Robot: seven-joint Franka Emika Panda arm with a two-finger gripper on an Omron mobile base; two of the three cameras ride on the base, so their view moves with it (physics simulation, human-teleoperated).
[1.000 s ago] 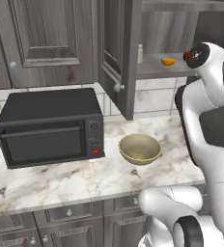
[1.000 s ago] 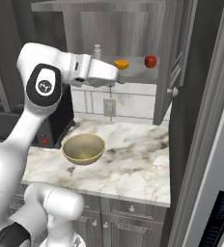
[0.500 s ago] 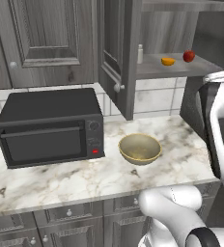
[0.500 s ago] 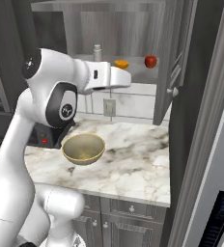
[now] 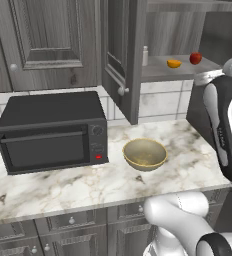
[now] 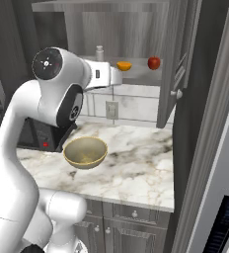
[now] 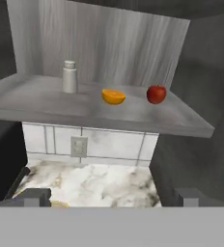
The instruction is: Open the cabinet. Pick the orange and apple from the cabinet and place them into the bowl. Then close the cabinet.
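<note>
Kitchen counter of white marble (image 5: 63, 185) ran beneath a dark grey wall cabinet (image 5: 123, 55) whose doors stood open, exposing a lighter grey shelf inside. On that shelf lay the orange (image 7: 113, 96), and just to its right, close but apart from it, sat the dark red apple (image 7: 156, 94). A small white shaker (image 7: 69, 76) stood upright on the shelf to the left of the orange, well apart from the fruit. In the left base view the same three things appeared in the same order on the shelf: shaker, orange (image 5: 174, 63), apple (image 5: 195, 58).

The bowl (image 5: 145, 153), olive-tan and mottled inside, rested on the counter below the cabinet, just right of a black microwave oven (image 5: 50, 132). In the right base view the bowl (image 6: 85, 151) sat near the front left part of the marble.

The white arm reached out level toward the shelf, its wrist near the orange (image 6: 124, 65) in the right base view. The gripper (image 7: 111, 197) hung in front of the cabinet, short of the shelf, its two dark finger tips (image 7: 34, 197) spread wide apart with nothing between them. A wall socket (image 7: 78, 146) showed on the tiled backsplash under the shelf.
</note>
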